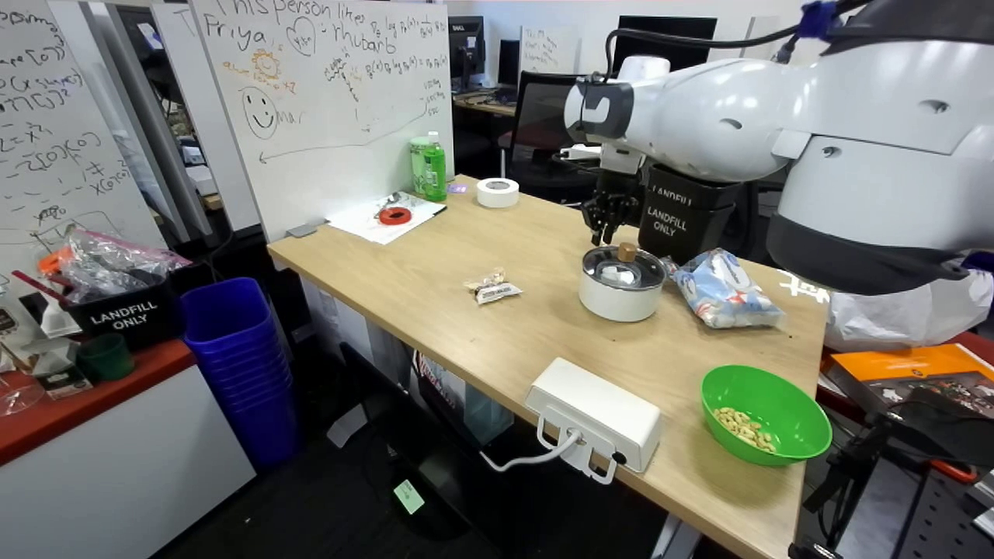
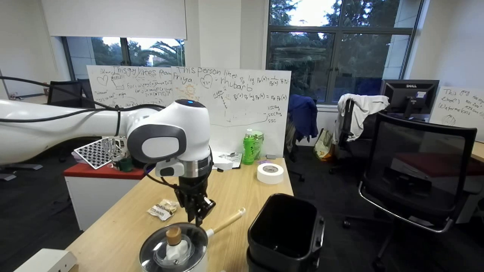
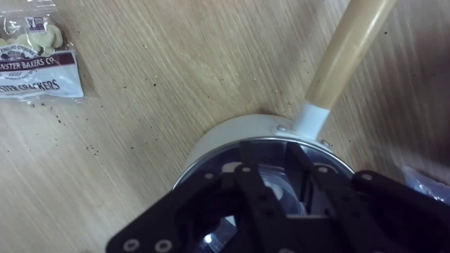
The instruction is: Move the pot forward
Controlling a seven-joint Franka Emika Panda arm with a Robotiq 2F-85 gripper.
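White round pot [image 1: 619,301]: take its straight pale wooden handle [image 3: 344,56]

It stands on the light wooden desk [image 1: 419,279]; the black two-fingered hand [image 3: 271,147] hangs near its clear lid [image 1: 623,269], jaws apart, holding nothing. Best, I'd judge, to straddle the handle by its white collar [image 3: 311,120] and slide it level: pinching the brown cylindrical knob [image 2: 174,236] would likely lift only the lid.

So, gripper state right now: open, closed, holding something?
Gripper: partly open, a gap showing between its fingers, holding nothing.
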